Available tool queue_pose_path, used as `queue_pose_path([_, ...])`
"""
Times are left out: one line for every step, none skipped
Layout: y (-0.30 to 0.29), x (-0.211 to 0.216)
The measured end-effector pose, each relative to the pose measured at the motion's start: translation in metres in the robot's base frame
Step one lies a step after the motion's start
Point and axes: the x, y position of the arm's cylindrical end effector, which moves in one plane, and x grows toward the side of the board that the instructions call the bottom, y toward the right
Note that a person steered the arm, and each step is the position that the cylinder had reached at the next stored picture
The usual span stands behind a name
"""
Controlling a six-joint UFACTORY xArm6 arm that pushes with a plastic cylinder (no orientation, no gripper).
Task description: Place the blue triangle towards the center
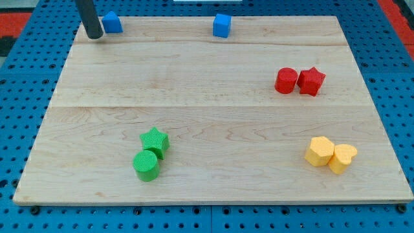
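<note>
Barely started, judging by the layout. Blue triangle [112, 22] sitting way up in the view's top-left corner of the wooden board [207, 123], well apart from the middle. My tip [94, 36] planted right beside it on the view's left, touching or nearly so, hard to call. No claw on this rig at all, just a plain rod, so nothing to report as wide, narrow or holding.

Whole push toward the center left to do, probably down and to the view's right across open wood.

Other stuff well out of that path:
- blue cube [222, 25] along the top edge, near the middle
- red cylinder [286, 80] touching a red star [311, 81] on the view's right
- green star [154, 141] touching a green cylinder [146, 165] at bottom-left
- 2 yellow blocks [330, 155] pressed together at bottom-right, shapes tough to pin down, maybe a hexagon and a heart

Rod just beside the triangle's left side, so shape still plain to see. Arm cut off at the view's top.
</note>
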Motion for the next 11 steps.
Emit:
queue_pose_path([-0.048,-0.034])
queue_pose_path([-0.007,-0.047])
queue_pose_path([0.086,-0.022])
queue_pose_path([0.140,-0.013])
queue_pose_path([0.057,-0.028])
queue_pose_path([0.042,-0.051])
queue_pose_path([0.121,-0.061])
queue_pose_path([0.196,-0.060])
queue_pose_path([0.229,-0.060])
queue_pose_path([0.213,-0.061])
queue_pose_path([0.248,-0.060])
